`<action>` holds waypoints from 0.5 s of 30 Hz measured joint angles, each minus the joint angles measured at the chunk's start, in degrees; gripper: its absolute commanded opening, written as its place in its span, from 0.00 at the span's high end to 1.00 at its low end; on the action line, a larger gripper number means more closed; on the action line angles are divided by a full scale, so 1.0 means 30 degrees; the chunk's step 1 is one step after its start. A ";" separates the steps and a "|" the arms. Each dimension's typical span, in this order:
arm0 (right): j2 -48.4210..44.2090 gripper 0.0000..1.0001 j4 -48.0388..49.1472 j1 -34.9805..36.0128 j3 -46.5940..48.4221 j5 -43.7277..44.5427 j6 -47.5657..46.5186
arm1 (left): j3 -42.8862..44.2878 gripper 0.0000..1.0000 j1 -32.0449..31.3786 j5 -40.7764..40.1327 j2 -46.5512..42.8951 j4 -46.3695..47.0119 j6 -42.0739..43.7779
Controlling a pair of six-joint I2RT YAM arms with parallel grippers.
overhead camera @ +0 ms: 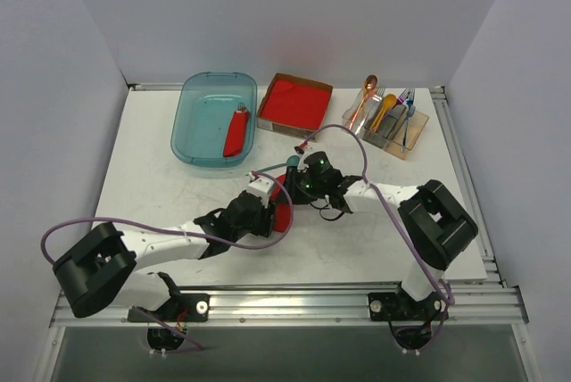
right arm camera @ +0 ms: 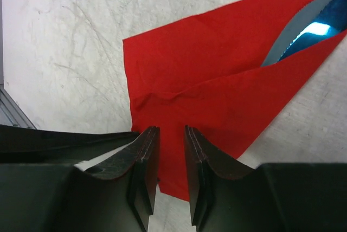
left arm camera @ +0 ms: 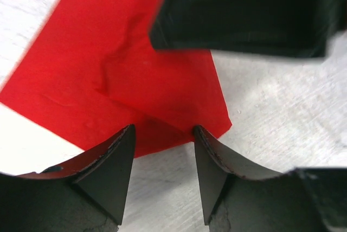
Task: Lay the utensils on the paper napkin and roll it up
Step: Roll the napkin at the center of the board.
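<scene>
Right gripper [right arm camera: 168,134] first: its jaws are down to a narrow slit, tips right on one edge of the paper napkin [right arm camera: 217,64], and we cannot tell whether they pinch the sheet or merely sit over it. That napkin lies mid-table between the two arms, folded over into a long red wedge. The blue piece [right arm camera: 312,31] is tucked inside the fold and peeks out at the end farthest from those tips, so the bundle's long axis runs straight away from the right fingers. We can pick out the teal spoon. From the left comes the left gripper [left arm camera: 162,134], jaws roughly half apart, straddling the napkin's corner and gripping nothing. Both arms are equally close, and the roll, we judge, must go across that axis on the bare table [right arm camera: 65,37].
</scene>
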 measured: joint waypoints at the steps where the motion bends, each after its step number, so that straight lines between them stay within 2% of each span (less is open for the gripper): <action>1: 0.0102 0.76 0.0153 0.0036 -0.0182 0.0007 0.0095 | 0.0131 0.43 0.0182 0.0015 -0.0423 -0.0357 0.0007; 9: 0.0918 0.78 0.1341 0.0255 -0.1071 0.0182 0.0962 | 0.1413 0.36 0.2302 0.0466 -0.4167 -0.3067 0.0364; 12: 0.1027 0.78 0.1894 0.0415 -0.1253 0.0270 0.1151 | 0.1821 0.32 0.3395 0.0743 -0.4656 -0.3832 0.0627; 13: 0.0984 0.78 0.2106 0.0415 -0.1413 0.0379 0.1231 | 0.1982 0.27 0.3767 0.0816 -0.4677 -0.4109 0.0699; 15: 0.0882 0.78 0.2222 0.0444 -0.1763 0.0590 0.1341 | 0.2186 0.27 0.4080 0.0787 -0.4641 -0.4430 0.0823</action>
